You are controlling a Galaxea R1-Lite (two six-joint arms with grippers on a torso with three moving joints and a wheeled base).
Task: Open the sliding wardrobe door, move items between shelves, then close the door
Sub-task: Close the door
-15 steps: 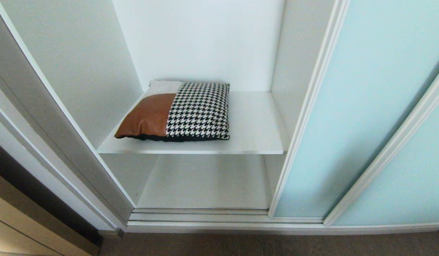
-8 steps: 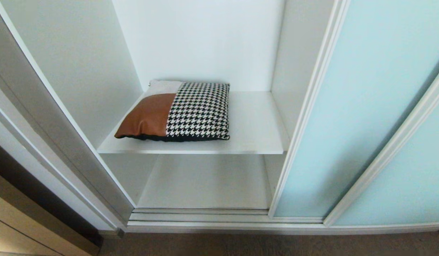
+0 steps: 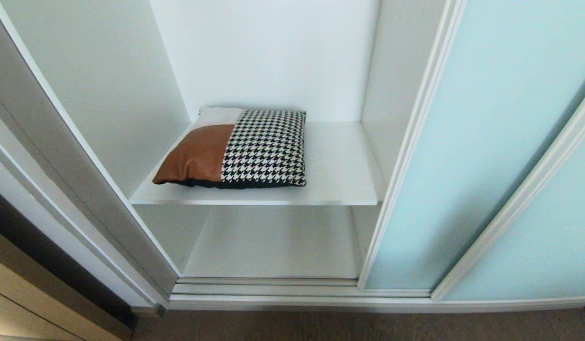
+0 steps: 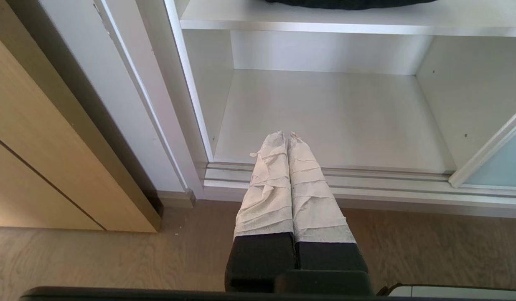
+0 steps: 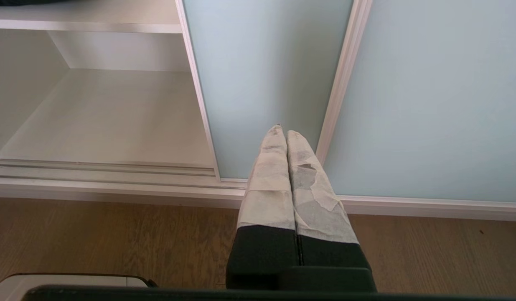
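Head view: the sliding wardrobe door (image 3: 467, 156) stands slid right, baring a cushion (image 3: 240, 149) on the upper shelf (image 3: 339, 175), left of centre. The lower shelf (image 3: 273, 241) looks free to receive it. Left gripper (image 4: 286, 137) and right gripper (image 5: 281, 133) hang low outside the wardrobe, fingers together, holding nothing.

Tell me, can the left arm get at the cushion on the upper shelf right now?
Probably yes. The sliding door stands open to the right, and nothing lies in front of the cushion on its shelf. The left gripper, shut and empty, hangs low outside the wardrobe and would have to rise.
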